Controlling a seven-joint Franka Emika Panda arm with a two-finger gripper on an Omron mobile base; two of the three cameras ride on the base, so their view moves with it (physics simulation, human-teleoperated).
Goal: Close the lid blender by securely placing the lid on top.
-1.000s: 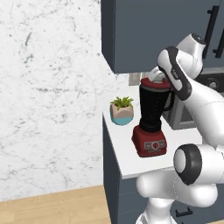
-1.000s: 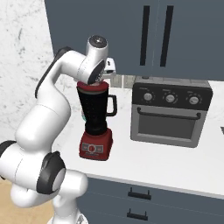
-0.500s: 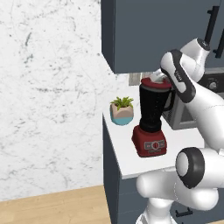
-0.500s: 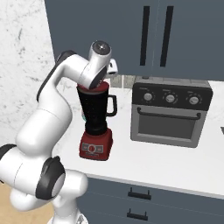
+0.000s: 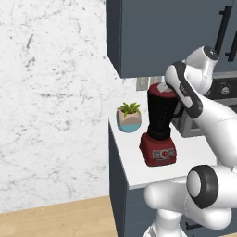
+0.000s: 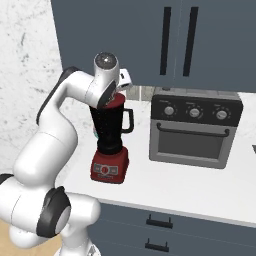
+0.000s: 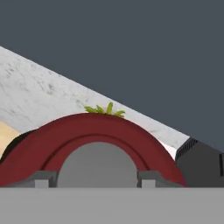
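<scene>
In the hand view, the round red lid with its paler grey centre cap spans the lower half of the frame, very close to the camera. Two small grey finger tips stand at the bottom edge, one on each side of the grey cap and just beside it. Whether they press on the cap or merely flank it cannot be told from here, so the grip itself stays uncertain. Above the lid's red arc, a few green leaves peek over, and a dark boxy shape sits at the lower right.

In the right base view, the white arm rises from the lower left, and the gripper sits at the top of the tall dark translucent blender on its boxy red base, left of centre. A sliver of red lid shows at the jar's rim beneath the hand. The grey toaster oven with three knobs stands well to the right on the white counter.

In the left base view, the blender stands at centre right with the gripper on its top. A small potted green plant sits just left of it, near the counter's back edge.
</scene>
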